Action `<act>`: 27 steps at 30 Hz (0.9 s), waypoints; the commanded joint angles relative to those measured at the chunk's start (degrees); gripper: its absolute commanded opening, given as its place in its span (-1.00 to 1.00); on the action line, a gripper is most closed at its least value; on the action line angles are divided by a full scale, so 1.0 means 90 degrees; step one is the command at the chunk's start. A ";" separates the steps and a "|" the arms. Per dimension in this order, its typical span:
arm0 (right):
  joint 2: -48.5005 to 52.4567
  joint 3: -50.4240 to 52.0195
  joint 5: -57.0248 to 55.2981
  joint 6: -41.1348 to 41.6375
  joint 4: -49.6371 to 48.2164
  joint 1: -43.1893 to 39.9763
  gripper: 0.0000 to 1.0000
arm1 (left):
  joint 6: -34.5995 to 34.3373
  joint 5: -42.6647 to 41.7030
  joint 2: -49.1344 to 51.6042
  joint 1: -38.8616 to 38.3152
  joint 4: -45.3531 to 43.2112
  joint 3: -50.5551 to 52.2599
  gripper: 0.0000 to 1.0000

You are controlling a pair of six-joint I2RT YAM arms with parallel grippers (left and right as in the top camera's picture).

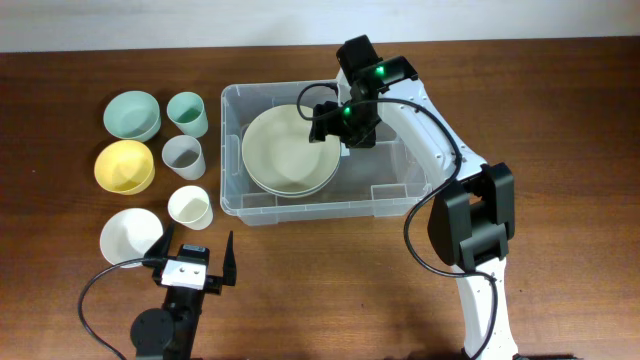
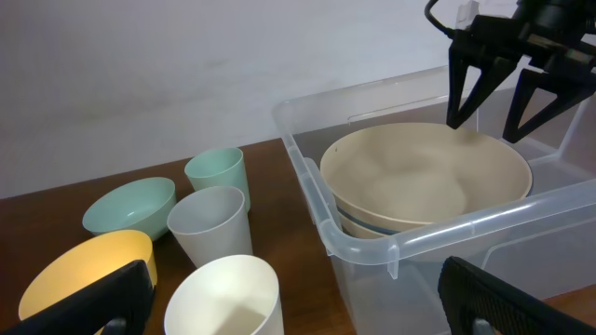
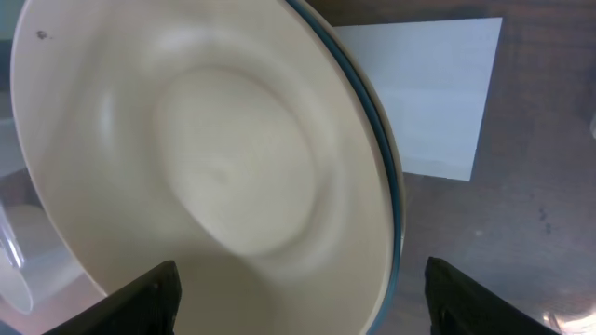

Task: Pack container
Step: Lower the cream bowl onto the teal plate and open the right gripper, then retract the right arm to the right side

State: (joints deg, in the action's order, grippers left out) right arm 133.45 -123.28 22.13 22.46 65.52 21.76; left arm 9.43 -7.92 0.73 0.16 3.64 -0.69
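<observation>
I am holding my right pincer (image 2: 492, 98) spread just over the cream bowl (image 1: 290, 150) inside the container (image 1: 400, 205), risking a finger snagging its rim on withdrawal; left pincer (image 1: 198, 252) is sitting spread outside.

The container (image 1: 385, 175) is a big see-through plastic box with round corners and a rim. It sits flat and open on the brown table (image 1: 560, 90). A white label (image 3: 428, 93) is on its bottom. Cream bowls (image 1: 285, 150) are stacked in its left side.
</observation>
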 commanded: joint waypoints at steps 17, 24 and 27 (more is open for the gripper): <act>-0.0687 -0.4792 -0.1894 -0.0631 0.3536 -0.2319 0.98 | 0.0061 0.0027 -0.0044 0.0044 0.0032 0.0019 0.99; -0.0974 -0.4029 -0.1770 -0.0682 0.3536 -0.3949 0.97 | 0.0061 0.0027 -0.0044 0.0044 0.0032 0.0019 0.99; -0.1049 -0.3186 -0.1800 -0.0685 0.3536 -0.4444 0.98 | 0.0061 0.0027 -0.0044 0.0044 0.0032 0.0019 0.99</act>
State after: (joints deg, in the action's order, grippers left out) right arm 125.75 -159.13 6.68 17.17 96.90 -13.52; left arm 9.43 -7.92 0.73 0.14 3.64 -0.69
